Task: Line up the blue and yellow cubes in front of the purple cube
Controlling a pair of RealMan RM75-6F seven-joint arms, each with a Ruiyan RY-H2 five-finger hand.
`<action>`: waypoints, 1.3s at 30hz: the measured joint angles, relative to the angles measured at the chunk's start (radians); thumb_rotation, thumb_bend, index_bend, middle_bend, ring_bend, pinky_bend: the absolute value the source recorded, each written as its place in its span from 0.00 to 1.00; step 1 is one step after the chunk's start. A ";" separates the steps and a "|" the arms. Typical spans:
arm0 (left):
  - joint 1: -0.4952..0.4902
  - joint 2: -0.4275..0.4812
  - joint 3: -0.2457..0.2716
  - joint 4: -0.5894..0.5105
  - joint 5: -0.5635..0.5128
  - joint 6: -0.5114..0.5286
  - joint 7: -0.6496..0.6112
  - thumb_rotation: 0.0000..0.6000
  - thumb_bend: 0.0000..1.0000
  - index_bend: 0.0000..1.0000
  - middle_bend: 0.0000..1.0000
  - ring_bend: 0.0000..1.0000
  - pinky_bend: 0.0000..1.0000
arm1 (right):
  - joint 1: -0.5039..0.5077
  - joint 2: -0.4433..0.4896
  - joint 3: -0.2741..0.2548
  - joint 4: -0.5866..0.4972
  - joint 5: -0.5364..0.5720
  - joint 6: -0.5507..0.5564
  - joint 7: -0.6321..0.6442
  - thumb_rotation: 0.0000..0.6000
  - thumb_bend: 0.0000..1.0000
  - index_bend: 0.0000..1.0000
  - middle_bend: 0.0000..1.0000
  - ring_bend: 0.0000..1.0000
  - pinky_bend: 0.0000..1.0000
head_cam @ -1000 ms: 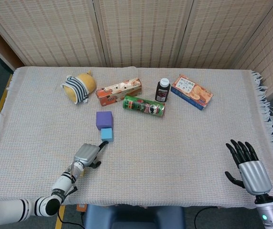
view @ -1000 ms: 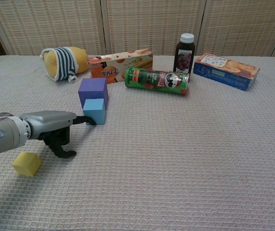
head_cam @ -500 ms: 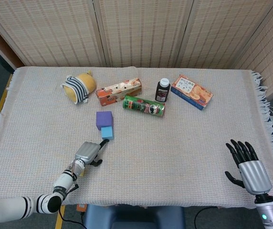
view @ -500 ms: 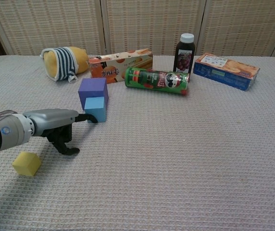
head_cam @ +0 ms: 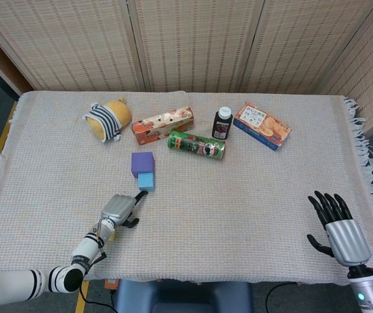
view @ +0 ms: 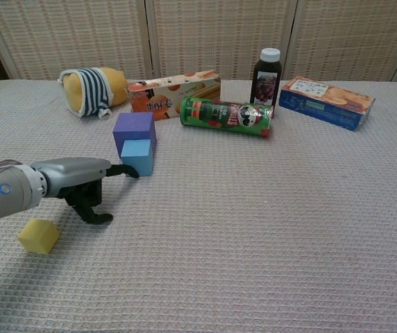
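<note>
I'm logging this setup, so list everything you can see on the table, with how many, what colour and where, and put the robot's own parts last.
purple cube: one, purple, left of centre, behind the blue cube.
blue cube: one, light blue, right in front of the purple cube.
yellow cube: one, yellow, near left edge, apart from the others.
plush toy: one, yellow with striped cloth, far left.
biscuit box: one, orange and white, far side, lying down.
chip can: one, green, lying on its side, centre.
bottle: one, dark with white cap, upright.
cracker box: one, blue and orange, far right.
tablecloth: one, beige.
left hand: one, silver, a fingertip at the blue cube.
right hand: one, near right, fingers spread, holding nothing.
</note>
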 measured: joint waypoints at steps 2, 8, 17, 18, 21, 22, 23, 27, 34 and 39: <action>0.002 0.003 0.002 -0.008 0.002 0.006 0.000 1.00 0.37 0.10 1.00 1.00 1.00 | -0.001 0.001 -0.002 -0.001 -0.003 0.003 0.000 0.91 0.03 0.00 0.00 0.00 0.00; 0.008 0.022 0.013 -0.053 0.007 0.020 0.007 1.00 0.37 0.16 1.00 1.00 1.00 | -0.006 0.004 -0.005 -0.007 -0.017 0.019 0.001 0.91 0.03 0.00 0.00 0.00 0.00; 0.060 0.100 0.047 -0.222 0.106 0.137 0.015 1.00 0.37 0.16 1.00 1.00 1.00 | -0.011 0.011 -0.020 -0.015 -0.046 0.035 0.007 0.91 0.03 0.00 0.00 0.00 0.00; 0.064 0.109 0.052 -0.235 0.110 0.144 0.019 1.00 0.37 0.16 1.00 1.00 1.00 | -0.012 0.011 -0.021 -0.016 -0.050 0.039 0.008 0.91 0.03 0.00 0.00 0.00 0.00; 0.086 0.139 0.073 -0.296 0.119 0.171 0.031 1.00 0.37 0.14 1.00 1.00 1.00 | -0.014 0.014 -0.029 -0.019 -0.071 0.049 0.012 0.91 0.03 0.00 0.00 0.00 0.00; 0.097 0.156 0.084 -0.329 0.124 0.185 0.033 1.00 0.37 0.14 1.00 1.00 1.00 | -0.015 0.015 -0.032 -0.021 -0.079 0.053 0.013 0.91 0.03 0.00 0.00 0.00 0.00; 0.107 0.168 0.093 -0.354 0.128 0.195 0.034 1.00 0.36 0.14 1.00 1.00 1.00 | -0.016 0.017 -0.035 -0.022 -0.085 0.057 0.014 0.91 0.03 0.00 0.00 0.00 0.00; 0.160 0.219 0.145 -0.435 0.159 0.233 0.032 1.00 0.35 0.12 1.00 1.00 1.00 | -0.020 0.021 -0.043 -0.025 -0.104 0.071 0.019 0.91 0.03 0.00 0.00 0.00 0.00; 0.213 0.227 0.180 -0.408 0.200 0.291 0.049 1.00 0.35 0.23 1.00 1.00 1.00 | -0.024 0.025 -0.051 -0.028 -0.124 0.083 0.023 0.91 0.03 0.00 0.00 0.00 0.00; 0.239 0.187 0.187 -0.327 0.232 0.317 0.062 1.00 0.35 0.32 1.00 1.00 1.00 | -0.027 0.024 -0.050 -0.029 -0.124 0.086 0.016 0.91 0.03 0.00 0.00 0.00 0.00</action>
